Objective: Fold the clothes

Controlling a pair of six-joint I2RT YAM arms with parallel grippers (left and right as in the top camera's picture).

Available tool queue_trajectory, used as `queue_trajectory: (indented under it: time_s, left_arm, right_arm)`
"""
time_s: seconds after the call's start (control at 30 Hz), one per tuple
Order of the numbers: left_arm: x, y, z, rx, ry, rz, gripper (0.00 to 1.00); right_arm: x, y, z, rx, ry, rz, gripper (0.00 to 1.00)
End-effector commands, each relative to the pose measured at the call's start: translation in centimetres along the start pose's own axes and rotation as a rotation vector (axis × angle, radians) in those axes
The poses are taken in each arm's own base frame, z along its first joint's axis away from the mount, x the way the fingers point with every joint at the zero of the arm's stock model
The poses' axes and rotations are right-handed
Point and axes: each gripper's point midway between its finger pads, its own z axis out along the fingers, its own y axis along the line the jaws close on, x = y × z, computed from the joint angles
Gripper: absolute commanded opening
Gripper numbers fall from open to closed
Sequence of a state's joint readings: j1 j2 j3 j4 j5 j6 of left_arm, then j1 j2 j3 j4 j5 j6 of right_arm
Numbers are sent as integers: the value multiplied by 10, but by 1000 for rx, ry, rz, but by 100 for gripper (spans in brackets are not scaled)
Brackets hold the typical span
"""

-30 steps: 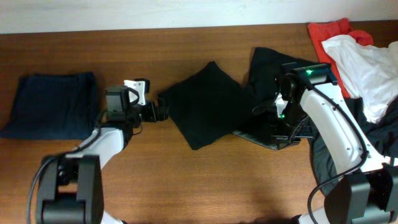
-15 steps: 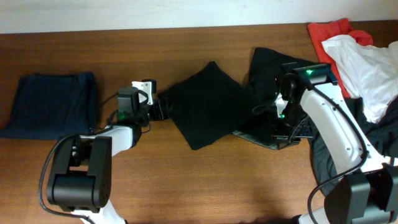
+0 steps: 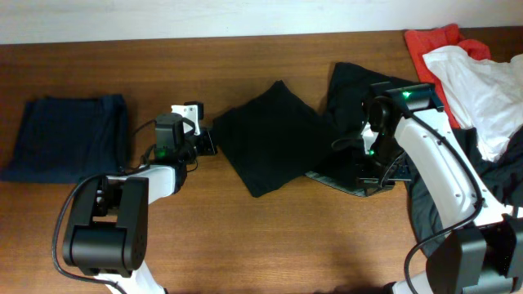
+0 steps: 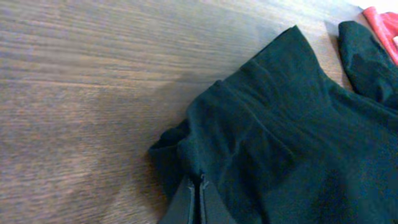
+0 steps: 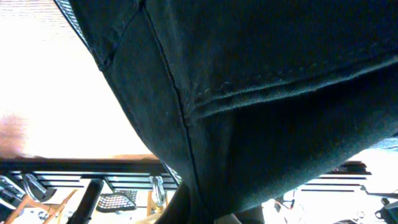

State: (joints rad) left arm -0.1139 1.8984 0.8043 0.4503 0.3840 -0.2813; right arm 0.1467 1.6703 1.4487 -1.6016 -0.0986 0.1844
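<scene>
one piece looks finished: a navy garment (image 3: 69, 139) lies folded flat at the left end of the table (image 3: 245, 245), well apart from everything else. a black garment (image 3: 274, 139) sits mid-table as a tilted square, seemingly partly folded. the left gripper (image 3: 211, 140) is at its left corner with its jaws closed together on the cloth's edge. to the right, the same black garment (image 3: 347, 98) continues, and the right gripper (image 3: 365, 167) holds it up well above the table. a red garment (image 3: 433, 41) and a white garment (image 3: 478, 82) wait heaped at the far right with more dark cloth below them. so i judge the task well short of half done.

the overhead view gives the layout and the count of pieces, but not the grips. the left wrist view shows what it cannot: the fingers (image 4: 186, 202) pressed shut with the black hem bunched between them and a small fold rising just behind. the right wrist view is almost filled by dark cloth with a stitched seam hanging close to the lens and narrowing toward the claw, which suggests a closed pinch on that garment. the fingertips themselves are mostly hidden, so that is a judgement.
</scene>
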Motion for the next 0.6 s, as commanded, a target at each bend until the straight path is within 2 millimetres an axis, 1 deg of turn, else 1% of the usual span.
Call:
queue_trajectory:
  time_s: [0.0,0.1,0.13,0.2,0.27,0.33,0.4,0.47,0.53,0.57]
  left_arm:
    - [-20,-5,2,17,-66,12,1]
    - [-62,-27,-6,99,-160,-19,1]
    - [-97,-41,-17,149,-229,-35,1]
    - [-161,-57,-41,177,-373,-4,1]
    - [-236,-54,-71,110,-562,11,1]
    - [-286,-42,-96,13,-692,-26,1]
    - [-326,-27,-117,-96,-774,-60,1]
    - [-345,-22,-123,-135,-789,-75,1]
    - [-356,-18,-121,-145,-784,-79,1]
    - [-357,-16,-118,-150,-779,-82,1]
  right_arm:
    - [5,0,-6,3,-23,1,4]
    - [5,-1,-6,3,-24,2,4]
    - [5,-1,-6,3,-24,2,4]
    - [4,-2,-6,11,-25,2,4]
    - [4,-4,-6,21,-27,2,4]
    - [4,-4,-6,21,-26,2,4]
    - [4,-4,-6,21,-26,2,4]
    - [5,-4,-6,21,-26,2,4]
    - [6,-4,-6,22,-22,2,4]
    - [6,-4,-6,22,-19,2,4]
